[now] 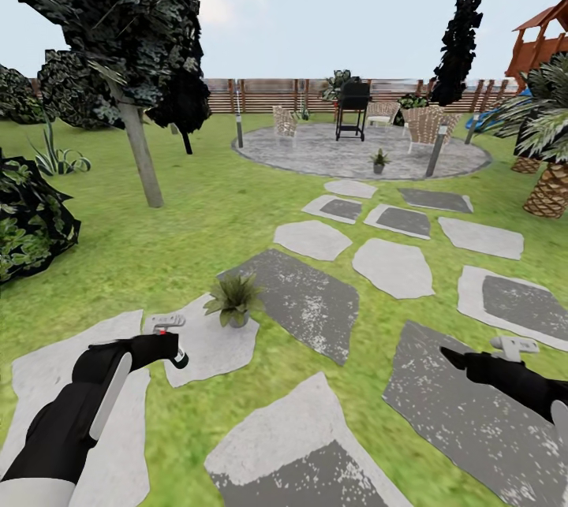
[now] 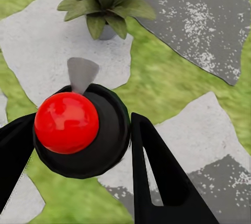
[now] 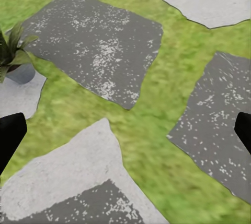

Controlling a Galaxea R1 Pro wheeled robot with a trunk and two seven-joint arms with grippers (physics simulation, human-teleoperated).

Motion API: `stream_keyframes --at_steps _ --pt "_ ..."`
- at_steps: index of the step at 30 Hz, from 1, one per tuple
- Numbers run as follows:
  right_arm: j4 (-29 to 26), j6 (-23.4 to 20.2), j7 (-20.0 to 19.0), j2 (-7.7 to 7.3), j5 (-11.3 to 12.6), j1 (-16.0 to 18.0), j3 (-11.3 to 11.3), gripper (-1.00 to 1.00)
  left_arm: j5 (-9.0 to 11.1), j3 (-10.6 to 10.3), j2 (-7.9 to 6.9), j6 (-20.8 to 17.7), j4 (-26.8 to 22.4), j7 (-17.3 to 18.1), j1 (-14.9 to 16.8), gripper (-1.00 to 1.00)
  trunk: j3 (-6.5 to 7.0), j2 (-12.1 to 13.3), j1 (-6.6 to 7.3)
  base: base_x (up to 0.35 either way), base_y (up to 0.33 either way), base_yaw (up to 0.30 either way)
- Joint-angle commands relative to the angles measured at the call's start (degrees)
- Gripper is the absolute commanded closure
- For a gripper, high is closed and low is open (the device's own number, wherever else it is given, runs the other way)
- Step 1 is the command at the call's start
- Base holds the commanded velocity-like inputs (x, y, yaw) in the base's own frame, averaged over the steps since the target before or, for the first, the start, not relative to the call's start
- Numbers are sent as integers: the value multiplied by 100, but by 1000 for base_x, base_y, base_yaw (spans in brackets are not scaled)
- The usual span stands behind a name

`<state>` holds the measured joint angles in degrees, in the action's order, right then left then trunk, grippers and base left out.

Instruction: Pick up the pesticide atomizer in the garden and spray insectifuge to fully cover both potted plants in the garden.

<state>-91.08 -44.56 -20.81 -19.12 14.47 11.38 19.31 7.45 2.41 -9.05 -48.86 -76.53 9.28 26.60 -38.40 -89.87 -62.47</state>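
The left end effector [image 2: 78,145] is clamping the pesticide atomizer [image 2: 81,130], whose red-tipped nozzle is pointing toward the near potted plant [image 1: 233,300] sitting in its grey pot on a pale stepping stone [image 1: 207,345] just ahead. The right end effector [image 1: 457,357] is hanging spread wide and carrying nothing over a dark stone [image 3: 104,46]. The likely failure is partial coverage: the nozzle is aiming slightly beside the rosette, so spray may be drifting onto stone rather than leaves. The second potted plant [image 1: 379,161] is standing well apart on the round paved patio [image 1: 315,156], so it may be getting forgotten or sprayed from too far. Green lawn [image 1: 197,207], a wooden slat fence [image 1: 268,95], trees and a grill [image 1: 353,106] are surrounding the path.
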Motion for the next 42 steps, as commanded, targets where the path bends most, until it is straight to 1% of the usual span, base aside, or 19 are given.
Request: stream_keyframes --at_steps 1,9,24,34,42 --pt "-6 -31 -27 -11 -3 5 9 -100 41 8 0 -31 -3 -1 3 100 -5 -3 0 0 238 0" --pt "-6 -8 -31 -78 -3 3 11 -100 41 6 0 -29 -2 1 3 100 -5 -3 0 0 280 0" --pt "-6 -16 -40 -83 3 -4 11 -100 37 5 0 -33 6 1 3 100 -5 -3 0 13 299 0" --pt "-6 -30 -41 -90 3 -4 11 -100 37 5 0 -36 23 1 3 100 -5 -3 0 98 293 0" --pt "-6 -17 -38 -84 3 -4 12 -100 37 5 0 -36 52 -2 3 100 -5 -3 0 198 228 0"
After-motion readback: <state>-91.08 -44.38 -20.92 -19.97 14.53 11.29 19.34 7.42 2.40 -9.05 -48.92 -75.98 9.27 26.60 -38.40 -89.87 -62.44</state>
